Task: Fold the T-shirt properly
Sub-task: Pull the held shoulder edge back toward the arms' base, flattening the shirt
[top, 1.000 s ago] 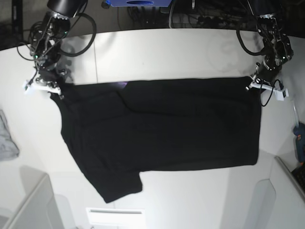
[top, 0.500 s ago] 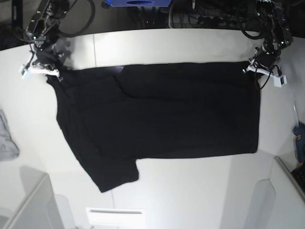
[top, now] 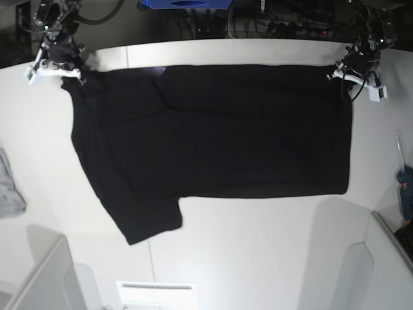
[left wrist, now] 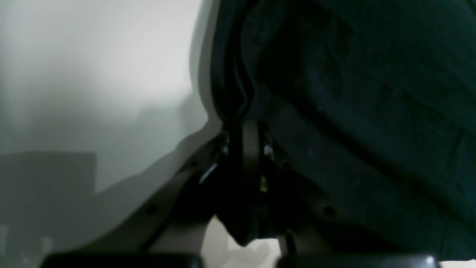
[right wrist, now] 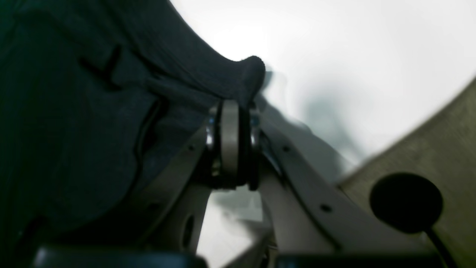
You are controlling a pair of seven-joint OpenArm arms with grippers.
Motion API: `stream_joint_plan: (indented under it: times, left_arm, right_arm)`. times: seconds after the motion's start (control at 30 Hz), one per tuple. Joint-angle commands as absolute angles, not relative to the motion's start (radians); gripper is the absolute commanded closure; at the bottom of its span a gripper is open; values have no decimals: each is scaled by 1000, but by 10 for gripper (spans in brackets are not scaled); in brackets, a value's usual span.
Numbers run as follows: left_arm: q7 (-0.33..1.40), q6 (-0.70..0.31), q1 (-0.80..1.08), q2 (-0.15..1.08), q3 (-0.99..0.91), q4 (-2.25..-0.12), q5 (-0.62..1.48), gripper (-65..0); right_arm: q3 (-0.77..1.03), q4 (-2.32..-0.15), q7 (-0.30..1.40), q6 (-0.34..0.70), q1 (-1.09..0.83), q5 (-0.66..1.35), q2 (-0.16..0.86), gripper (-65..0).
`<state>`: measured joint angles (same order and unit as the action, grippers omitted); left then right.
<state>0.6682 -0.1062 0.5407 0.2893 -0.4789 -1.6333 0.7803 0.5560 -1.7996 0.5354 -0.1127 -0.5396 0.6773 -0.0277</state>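
White table [top: 258, 258] fills the base view. The black T-shirt [top: 219, 135] lies spread across its far half, top edge stretched in a nearly straight line along the far edge of the table, one sleeve [top: 148, 219] trailing toward the near side on the view's left. A faint purple bit shows at the top edge, too small to read.

Handling, judged from how it lies — soft, limp, light cloth, no stiffness, so it will sag and drag wherever it is not held. It should slide easily on the smooth table. Not fragile. Thin edges can slip out of a narrow pinch, so doubled hems or seams are the safer hold. Best spots are the corners and hem ends, two at once, to keep an edge taut for a clean fold.

Small grey cloth [top: 10, 187] sits at the table's left edge, well apart from the shirt.

Left gripper [top: 352, 70] is on the view's right, pinched tight on the shirt's top corner; the wrist view shows black fabric bunched between the closed jaws [left wrist: 241, 111]. Right gripper [top: 55, 70] is on the view's left — likewise clamped on the opposite top corner, a nub of cloth poking past the tips [right wrist: 238, 100].
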Motion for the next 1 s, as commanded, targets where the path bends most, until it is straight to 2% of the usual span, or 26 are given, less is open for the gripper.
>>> stream_joint_plan:
  times: [0.0, 0.27, 0.97]
  left_arm:
    - [702, -99, 562, 300, -483, -1636, 766, 0]
    - [700, -99, 610, 298, -483, -1636, 766, 0]
    - [700, -101, 665, 297, -526, -1644, 763, 0]
  right_arm:
    - [558, -1819, 516, -105, -553, 684, -21, 0]
    - [558, -1821, 516, -105, -621, 792, -19, 0]
    - [555, -1840, 515, -102, -654, 796, -13, 0]
